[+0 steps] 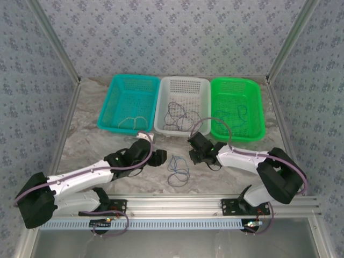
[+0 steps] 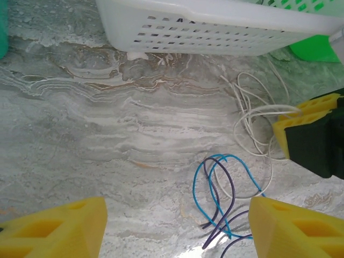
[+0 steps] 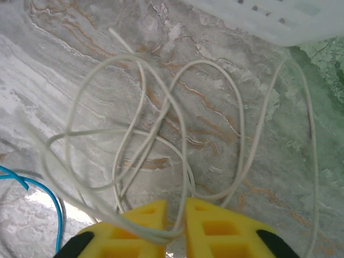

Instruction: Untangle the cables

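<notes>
DESK: Overhead view: where is the tangle?

PHOTOGRAPHER: On the worktop (image 1: pixel 97 145), just in front of the white basket (image 1: pixel 161 110). A blue cable (image 1: pixel 173 162) and a dark cable (image 1: pixel 181 178) lie looped between the arms, with the left fingers (image 1: pixel 160 157) on one side and the right fingers (image 1: pixel 193 156) on the other.

DESK: And the left wrist camera?

PHOTOGRAPHER: The left fingers (image 2: pixel 290 226) stand wide apart, holding nothing. The blue and dark loops lie between them, long axis running toward the basket. The whitish cable (image 2: pixel 252 115) coils to their right, nearer the basket, and reaches the right fingers.

DESK: The right wrist camera?

PHOTOGRAPHER: The right fingers (image 3: pixel 215 231) are nearly together, pinching strands of the whitish cable. Its loops fan out ahead toward the basket's wall. The blue cable shows at the left edge, apart from the pinch.

DESK: So which arm leads?

PHOTOGRAPHER: The right, I judge. It has the whitish cable, and a pull away from the blue and dark loops looks the way to free it.
</notes>
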